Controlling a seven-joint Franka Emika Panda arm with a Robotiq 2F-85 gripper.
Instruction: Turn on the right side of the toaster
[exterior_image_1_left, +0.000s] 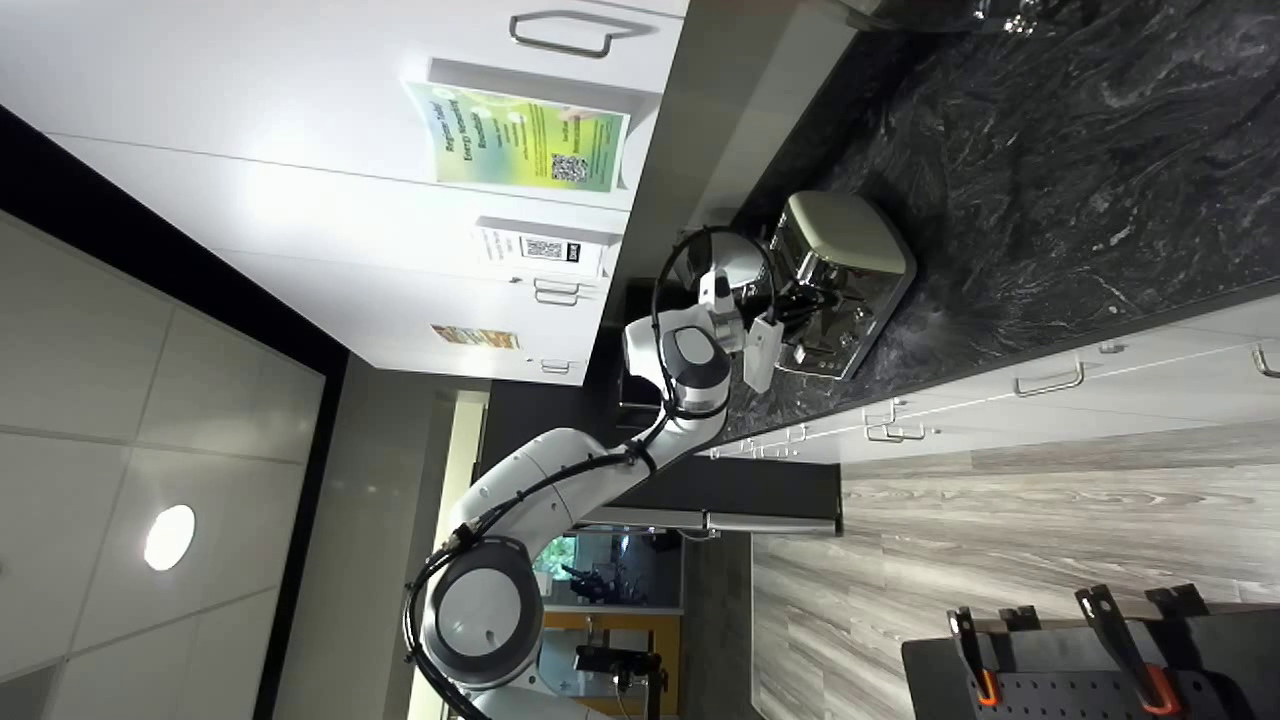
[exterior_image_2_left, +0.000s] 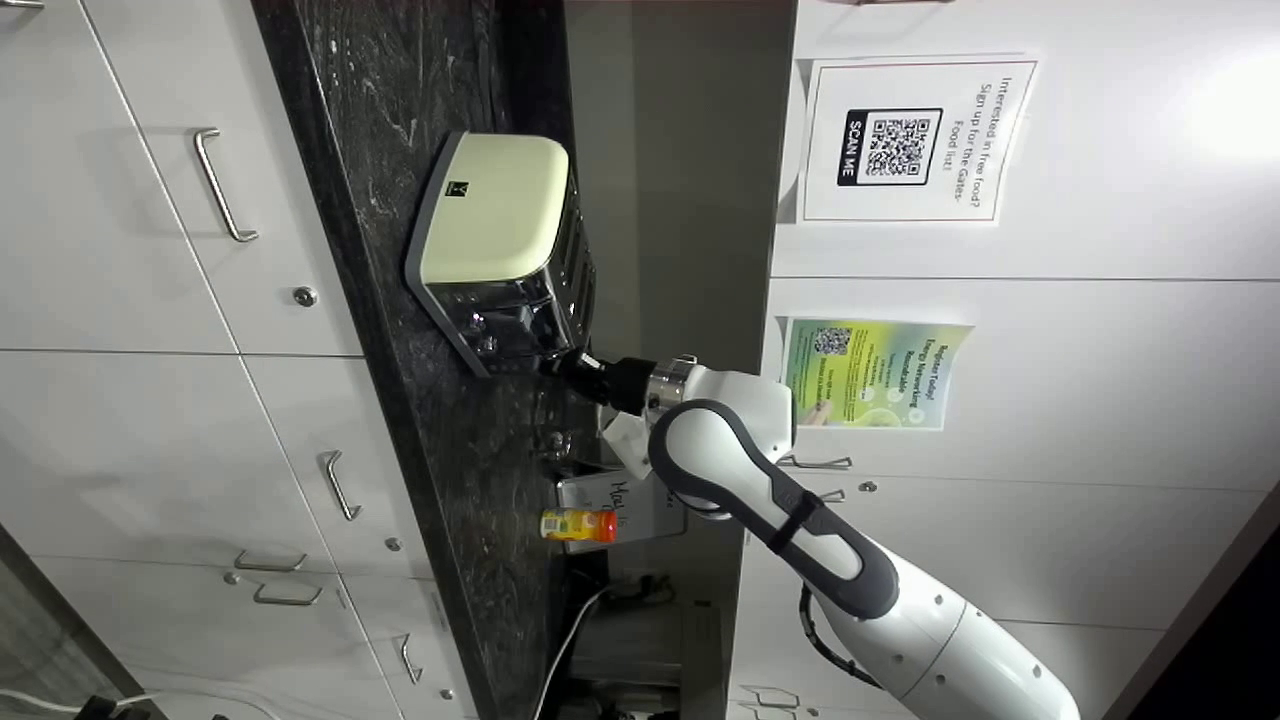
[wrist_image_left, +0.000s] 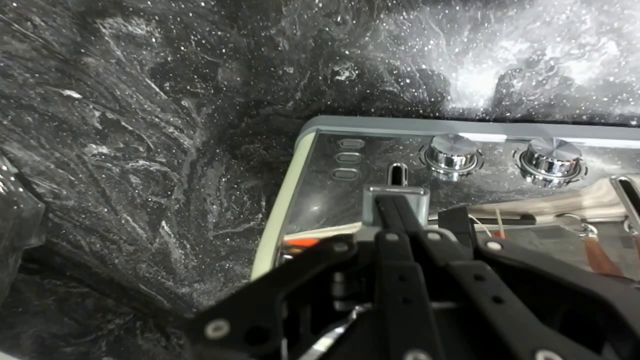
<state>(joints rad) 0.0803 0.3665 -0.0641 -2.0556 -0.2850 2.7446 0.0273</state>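
Because probably meant for pushing rather than pinching, holds the claw (wrist_image_left: 393, 199) clenched into one stiff prod, with nothing gripped. Find the toaster (exterior_image_2_left: 490, 215) upright on the worktop (exterior_image_2_left: 485, 500), just beside the claw at its eleven o'clock in an exterior view, and likely steady there under a downward press. In the wrist view, poises the tip over the lever (wrist_image_left: 371, 202), touching or just short of it; cannot tell which. Toward twelve o'clock from the lever, only a short stretch of slot (wrist_image_left: 397, 175); cannot tell the travel left. With the base (wrist_image_left: 380, 125) likewise toward twelve, read the face (wrist_image_left: 322, 197) as upside down, and so take this lever, close to the cream end (wrist_image_left: 280, 210) at nine o'clock, for the right-hand one. Clears the knobs (wrist_image_left: 453, 151) between one and two o'clock and the buttons (wrist_image_left: 348, 158) between ten and eleven, perhaps by choice of so slim a prod. Has the arm (exterior_image_2_left: 960, 640) angled in from four o'clock in an exterior view, in effect from above, presumably for leaning down on the lever. Next, judging by the task, press toward the base without slipping off the lever's edge.
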